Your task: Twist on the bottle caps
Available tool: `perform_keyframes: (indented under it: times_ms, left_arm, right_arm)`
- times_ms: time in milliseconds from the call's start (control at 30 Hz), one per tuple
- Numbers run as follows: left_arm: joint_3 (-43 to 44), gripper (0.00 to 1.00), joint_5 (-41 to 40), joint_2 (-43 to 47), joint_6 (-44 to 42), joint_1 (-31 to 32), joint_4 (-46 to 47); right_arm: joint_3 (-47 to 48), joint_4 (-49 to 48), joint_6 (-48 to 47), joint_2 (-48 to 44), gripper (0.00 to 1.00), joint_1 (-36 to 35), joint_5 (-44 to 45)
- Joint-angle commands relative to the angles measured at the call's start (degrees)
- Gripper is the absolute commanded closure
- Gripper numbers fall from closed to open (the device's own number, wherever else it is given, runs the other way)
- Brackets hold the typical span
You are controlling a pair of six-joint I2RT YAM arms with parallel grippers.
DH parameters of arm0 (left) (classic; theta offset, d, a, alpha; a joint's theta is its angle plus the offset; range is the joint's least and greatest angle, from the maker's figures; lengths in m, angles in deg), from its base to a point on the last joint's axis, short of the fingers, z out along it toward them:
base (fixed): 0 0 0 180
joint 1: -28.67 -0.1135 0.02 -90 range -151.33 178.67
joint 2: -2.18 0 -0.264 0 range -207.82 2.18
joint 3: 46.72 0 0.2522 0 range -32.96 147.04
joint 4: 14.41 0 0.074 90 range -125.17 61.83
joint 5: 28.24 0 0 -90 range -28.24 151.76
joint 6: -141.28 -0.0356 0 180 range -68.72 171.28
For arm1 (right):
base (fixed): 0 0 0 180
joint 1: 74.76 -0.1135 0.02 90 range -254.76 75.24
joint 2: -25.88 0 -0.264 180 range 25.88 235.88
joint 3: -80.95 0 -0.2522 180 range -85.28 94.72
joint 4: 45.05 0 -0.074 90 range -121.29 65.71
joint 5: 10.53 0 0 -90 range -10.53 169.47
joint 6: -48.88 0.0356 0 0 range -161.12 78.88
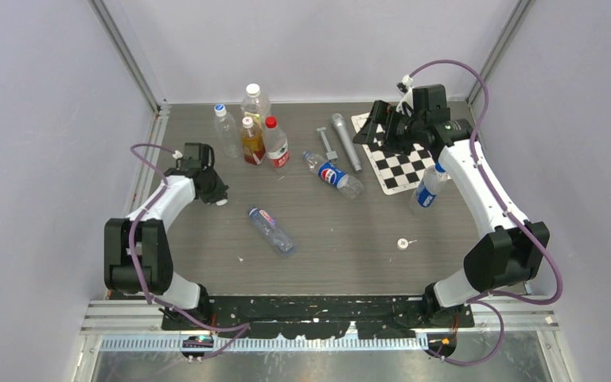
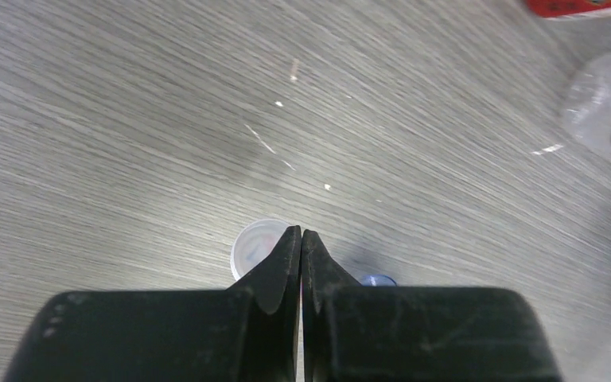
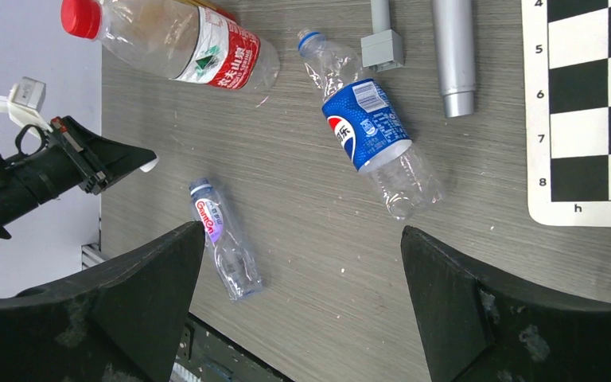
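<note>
My left gripper (image 1: 215,196) is shut on a white cap, low over the table. In the left wrist view its tips (image 2: 301,233) hold the white cap (image 2: 251,245), open side up, with a blue cap (image 2: 378,279) peeking out beside the right finger. A second white cap (image 1: 402,243) lies front right. The Pepsi bottle (image 1: 332,173) (image 3: 370,127) and a nearly plain bottle (image 1: 270,229) (image 3: 224,239) lie on their sides. A blue-labelled bottle (image 1: 427,189) stands beside the right arm. My right gripper (image 1: 380,131) (image 3: 302,231) is wide open, high over the back right.
Several upright bottles stand at the back, among them an amber one (image 1: 252,142) and a red-capped one (image 1: 276,143). A grey cylinder (image 1: 346,142) and a small grey tool (image 1: 327,143) lie by a checkerboard (image 1: 402,163). Walls close in the sides.
</note>
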Motion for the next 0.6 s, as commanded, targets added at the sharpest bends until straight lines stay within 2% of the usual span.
perform_keyframes:
  times_ms: [0,133,267,400,500,567]
  left_arm:
    - [0.71,1.0,7.18,4.21,1.22,-0.29,2.0]
    - [1.54,1.0,12.62,6.34,3.82,-0.33,1.93]
    - [1.39,1.0,17.72,7.87,8.45,-0.14,3.17]
    - [1.28,1.0,21.07,8.37,12.86,1.29,5.11]
    - [2.0,1.0,22.29,8.31,15.63,3.61,6.48]
    - [2.62,1.0,22.84,8.45,17.67,5.37,7.38]
  right_arm:
    - [-0.75,-2.25,-1.49,-2.35,0.0,-1.35,-1.21]
    - [-1.95,-4.5,-3.4,-3.16,0.0,-4.23,-2.33]
    - [-6.28,-12.85,-2.81,-4.48,0.0,-9.23,-3.53]
    - [-15.23,-29.92,1.68,-6.2,0.0,-14.83,-3.5]
    - [-23.43,-47.1,6.16,-6.28,0.0,-18.85,-2.61]
    - [-25.35,-51.43,7.93,-5.12,0.0,-20.64,-1.16]
